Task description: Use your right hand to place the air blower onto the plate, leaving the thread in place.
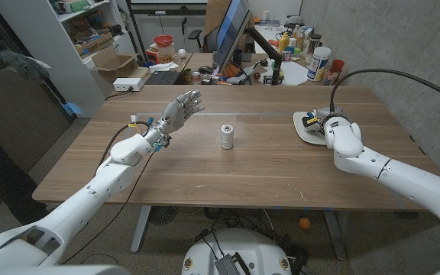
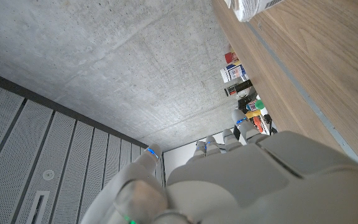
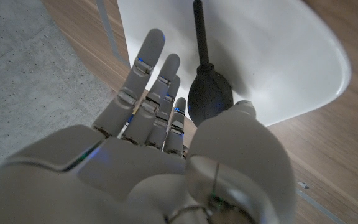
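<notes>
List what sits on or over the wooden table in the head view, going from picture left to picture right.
Left hand raised over the table, fingers spread → thread spool standing upright at mid-table → white plate with the black air blower on it → right hand at the plate.

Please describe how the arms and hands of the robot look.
Both arms have smooth white rounded shells. The left hand and right hand are light grey with jointed fingers and small blue marks. Black cables run along the arms.
</notes>
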Controlling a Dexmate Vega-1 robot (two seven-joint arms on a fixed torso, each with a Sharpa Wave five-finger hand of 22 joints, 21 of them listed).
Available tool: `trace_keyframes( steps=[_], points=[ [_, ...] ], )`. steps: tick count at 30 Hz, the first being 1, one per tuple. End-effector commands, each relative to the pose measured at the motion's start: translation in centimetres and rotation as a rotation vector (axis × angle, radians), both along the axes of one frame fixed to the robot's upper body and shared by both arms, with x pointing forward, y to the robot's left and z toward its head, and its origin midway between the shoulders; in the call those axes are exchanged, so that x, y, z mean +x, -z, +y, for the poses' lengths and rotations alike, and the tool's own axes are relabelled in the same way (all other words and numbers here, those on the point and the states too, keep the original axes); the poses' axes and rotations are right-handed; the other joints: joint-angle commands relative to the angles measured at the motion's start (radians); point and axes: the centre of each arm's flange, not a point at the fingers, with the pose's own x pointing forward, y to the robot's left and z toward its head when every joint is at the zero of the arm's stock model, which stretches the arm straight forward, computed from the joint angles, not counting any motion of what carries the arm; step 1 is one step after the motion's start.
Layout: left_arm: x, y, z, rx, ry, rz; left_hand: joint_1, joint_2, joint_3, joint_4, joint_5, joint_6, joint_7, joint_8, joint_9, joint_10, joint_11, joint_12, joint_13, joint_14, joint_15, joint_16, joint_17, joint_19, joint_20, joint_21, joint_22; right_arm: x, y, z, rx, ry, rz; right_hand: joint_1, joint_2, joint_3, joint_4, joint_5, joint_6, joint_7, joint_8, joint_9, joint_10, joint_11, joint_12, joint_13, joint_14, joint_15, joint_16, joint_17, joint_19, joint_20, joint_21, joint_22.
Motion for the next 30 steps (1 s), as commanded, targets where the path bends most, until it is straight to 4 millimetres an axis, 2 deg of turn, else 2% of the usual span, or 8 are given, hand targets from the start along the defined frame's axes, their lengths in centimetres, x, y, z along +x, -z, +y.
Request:
trace_keyframes(
  steps=[1, 9, 10, 11, 14, 20, 23, 30],
  points=[
    [0.4, -0.2, 0.0, 0.001, 0.001, 0.003, -0.001, 0.119, -0.005, 0.000, 0.005, -0.004, 0.000, 0.001, 0.003, -0.029, 0.005, 0.001, 0.003, -0.001, 0.006, 0.002, 0.003, -0.034, 0.006, 0.000, 0.004, -0.1, -0.5, 0.0, 0.000, -0.002, -0.012, -0.021, 0.015, -0.020, 0.001, 0.006, -0.017, -0.003, 0.003, -0.015, -0.026, 0.002, -0.039, -0.025, -0.059, -0.013, -0.011, -0.030, -0.068, 0.050, -0.039, -0.001],
    [0.6, -0.1, 0.1, 0.002, 0.000, 0.005, -0.001, 0.119, -0.005, 0.000, 0.006, -0.004, 0.000, 0.001, 0.003, -0.030, 0.006, 0.000, 0.003, -0.001, 0.006, 0.002, 0.003, -0.034, 0.008, -0.001, 0.004, -0.2, -0.9, 0.1, 0.008, -0.010, -0.030, -0.060, 0.040, -0.036, 0.008, -0.003, -0.024, 0.000, 0.007, -0.030, -0.053, 0.013, -0.079, -0.049, -0.119, 0.003, -0.013, -0.058, -0.132, 0.099, -0.081, -0.003],
    [0.6, -0.1, 0.1, 0.001, 0.001, 0.006, -0.001, 0.119, -0.005, 0.000, 0.006, -0.004, 0.000, 0.001, 0.003, -0.030, 0.006, 0.000, 0.003, 0.000, 0.006, 0.002, 0.003, -0.033, 0.007, -0.001, 0.004, -0.2, -1.0, 0.1, 0.011, -0.014, -0.035, -0.073, 0.047, -0.041, 0.008, -0.007, -0.025, 0.001, 0.009, -0.035, -0.076, 0.010, -0.098, -0.057, -0.138, 0.009, -0.012, -0.069, -0.153, 0.115, -0.096, -0.003],
    [0.7, -0.1, 0.1, 0.001, 0.001, 0.007, -0.001, 0.119, -0.005, 0.000, 0.006, -0.004, 0.000, 0.001, 0.003, -0.030, 0.006, 0.000, 0.003, 0.000, 0.006, 0.002, 0.003, -0.033, 0.007, -0.002, 0.004, -0.2, -1.0, 0.1, 0.013, -0.016, -0.037, -0.083, 0.052, -0.047, 0.006, -0.011, -0.033, -0.003, 0.008, -0.041, -0.093, 0.004, -0.115, -0.065, -0.167, 0.013, -0.015, -0.080, -0.175, 0.122, -0.112, -0.003],
    [0.7, -0.1, 0.2, 0.001, 0.001, 0.008, -0.001, 0.119, -0.005, 0.000, 0.006, -0.004, 0.000, 0.001, 0.003, -0.030, 0.006, 0.000, 0.003, 0.000, 0.006, 0.002, 0.002, -0.033, 0.007, -0.002, 0.004, -0.3, -1.2, 0.2, 0.020, -0.023, -0.043, -0.091, 0.056, -0.055, 0.000, -0.017, -0.042, -0.005, 0.009, -0.050, -0.116, 0.002, -0.145, -0.081, -0.223, 0.013, -0.018, -0.104, -0.203, 0.141, -0.137, -0.004],
    [0.8, -0.1, 0.2, -0.002, 0.002, 0.007, -0.001, 0.120, -0.005, -0.001, 0.006, -0.004, 0.000, 0.001, 0.003, -0.030, 0.006, 0.001, 0.004, 0.000, 0.007, 0.002, 0.002, -0.033, 0.009, -0.003, 0.004, -0.4, -1.5, 0.5, 0.017, -0.028, -0.058, -0.104, 0.070, -0.069, -0.011, -0.032, -0.085, -0.016, 0.007, -0.073, -0.190, -0.016, -0.241, -0.129, -0.379, 0.024, -0.018, -0.179, -0.352, 0.200, -0.244, -0.006],
    [0.8, -0.1, 0.3, -0.004, 0.003, 0.006, 0.000, 0.120, -0.005, -0.001, 0.006, -0.005, 0.000, 0.001, 0.003, -0.029, 0.006, 0.001, 0.004, 0.000, 0.007, 0.002, 0.002, -0.032, 0.009, -0.003, 0.004, -0.5, -1.7, 0.7, 0.020, -0.033, -0.066, -0.115, 0.076, -0.073, -0.009, -0.037, -0.108, -0.016, 0.004, -0.078, -0.226, -0.020, -0.274, -0.142, -0.435, 0.036, -0.019, -0.201, -0.380, 0.211, -0.272, -0.006],
    [0.7, -0.1, 0.3, -0.004, 0.003, 0.007, 0.000, 0.120, -0.005, -0.001, 0.006, -0.005, 0.000, 0.001, 0.003, -0.030, 0.006, 0.001, 0.004, 0.000, 0.007, 0.002, 0.002, -0.032, 0.010, -0.004, 0.004, -1.1, -2.4, 1.0, 0.036, -0.054, -0.096, -0.123, 0.083, -0.074, -0.018, -0.049, -0.158, -0.021, 0.004, -0.090, -0.312, -0.027, -0.356, -0.182, -0.609, 0.055, -0.021, -0.274, -0.496, 0.249, -0.375, -0.008]
  ],
)
